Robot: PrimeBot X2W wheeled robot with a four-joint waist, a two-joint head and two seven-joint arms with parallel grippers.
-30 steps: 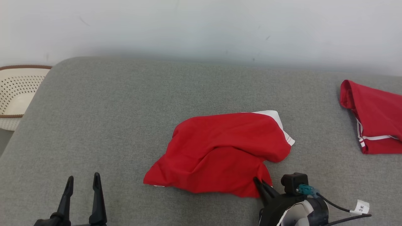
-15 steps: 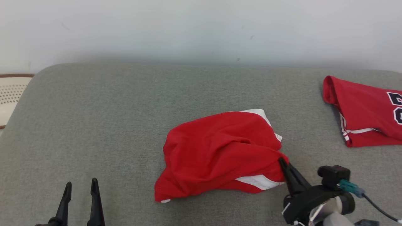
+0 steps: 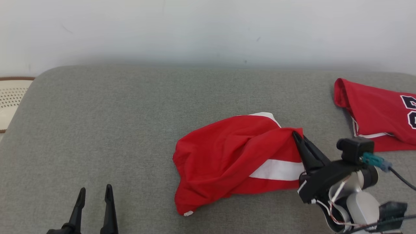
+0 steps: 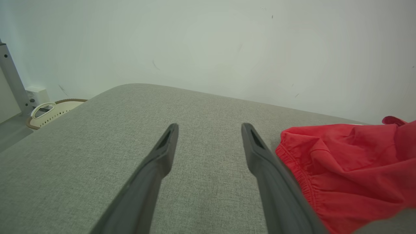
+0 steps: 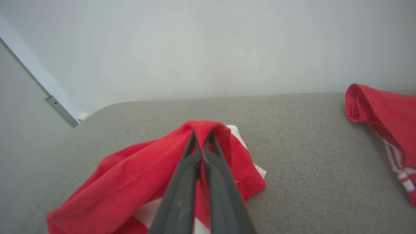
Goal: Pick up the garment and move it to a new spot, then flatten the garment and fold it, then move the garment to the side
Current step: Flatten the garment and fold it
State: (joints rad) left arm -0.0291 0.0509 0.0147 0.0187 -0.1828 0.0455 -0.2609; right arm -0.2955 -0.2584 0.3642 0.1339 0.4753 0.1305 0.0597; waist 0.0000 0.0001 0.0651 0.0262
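A red garment (image 3: 227,159) with a white stripe lies crumpled in the middle of the grey cushion (image 3: 130,123). My right gripper (image 3: 296,136) is shut on the garment's right edge and holds that edge lifted off the cushion; the right wrist view shows red cloth (image 5: 136,175) draped over the closed fingertips (image 5: 202,136). At the lower left my left gripper (image 3: 94,193) stands open above bare cushion, with nothing between its fingers. In the left wrist view the garment's elastic hem (image 4: 341,162) lies just right of the open left gripper (image 4: 209,130).
A second red garment (image 3: 377,113) with white trim and dark lettering lies at the cushion's right edge. A cream perforated basket (image 3: 11,97) sits off the cushion's left end. A pale wall runs behind the cushion.
My right gripper has risen up and to the right with the garment's edge, unrolling a white stripe. The camera shifted, so the scene slid left. The left gripper stayed open.
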